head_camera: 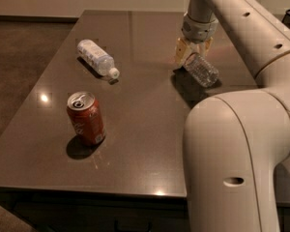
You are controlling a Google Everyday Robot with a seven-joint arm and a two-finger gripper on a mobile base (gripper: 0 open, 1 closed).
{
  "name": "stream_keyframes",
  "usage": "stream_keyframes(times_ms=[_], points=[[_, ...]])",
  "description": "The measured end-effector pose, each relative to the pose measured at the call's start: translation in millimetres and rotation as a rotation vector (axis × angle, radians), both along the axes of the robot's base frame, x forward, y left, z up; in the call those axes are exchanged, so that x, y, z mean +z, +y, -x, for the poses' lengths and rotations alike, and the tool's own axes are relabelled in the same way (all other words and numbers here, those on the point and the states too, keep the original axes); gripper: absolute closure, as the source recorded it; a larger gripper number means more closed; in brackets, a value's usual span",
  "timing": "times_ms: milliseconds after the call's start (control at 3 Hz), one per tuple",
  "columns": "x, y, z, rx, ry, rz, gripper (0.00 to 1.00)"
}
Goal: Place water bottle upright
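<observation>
Your gripper (192,56) is at the far right of the surface (145,149), hanging from the arm (241,28) that slants in from the upper right. Its yellowish fingers (180,57) straddle the upper end of the water bottle (203,70) and are still closing on it. The wrist hides part of the view, but treat the grasp as not yet made.

The water bottle is clear and ribbed, and it is tilted, not upright. Its body runs down and to the right from the gripper. A dark shadow lies on the surface just under and left of it. You can't tell whether its lower end touches the surface, and its cap is hidden in the gripper.

Well apart to the left, a labelled bottle (94,56) lies on its side with its white cap pointing toward the near right. Nearer you and left, a red can (85,118) stands upright with its top tab showing. The arm's large pale housing fills the near right corner and covers that part of the surface.
</observation>
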State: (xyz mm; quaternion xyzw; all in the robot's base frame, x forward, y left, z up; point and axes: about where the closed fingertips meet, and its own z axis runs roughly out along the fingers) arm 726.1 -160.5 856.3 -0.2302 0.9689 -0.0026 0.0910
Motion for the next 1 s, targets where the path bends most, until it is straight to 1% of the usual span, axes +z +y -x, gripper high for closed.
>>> stream_keyframes(times_ms=[333, 667, 1000], points=[[9.5, 4.4, 2.8, 0.054, -0.023, -0.016, 0.63], [42.8, 21.6, 13.9, 0.196, -0.122, -0.059, 0.95], [73.5, 43.5, 32.5, 0.329, -0.222, -0.117, 1.00]])
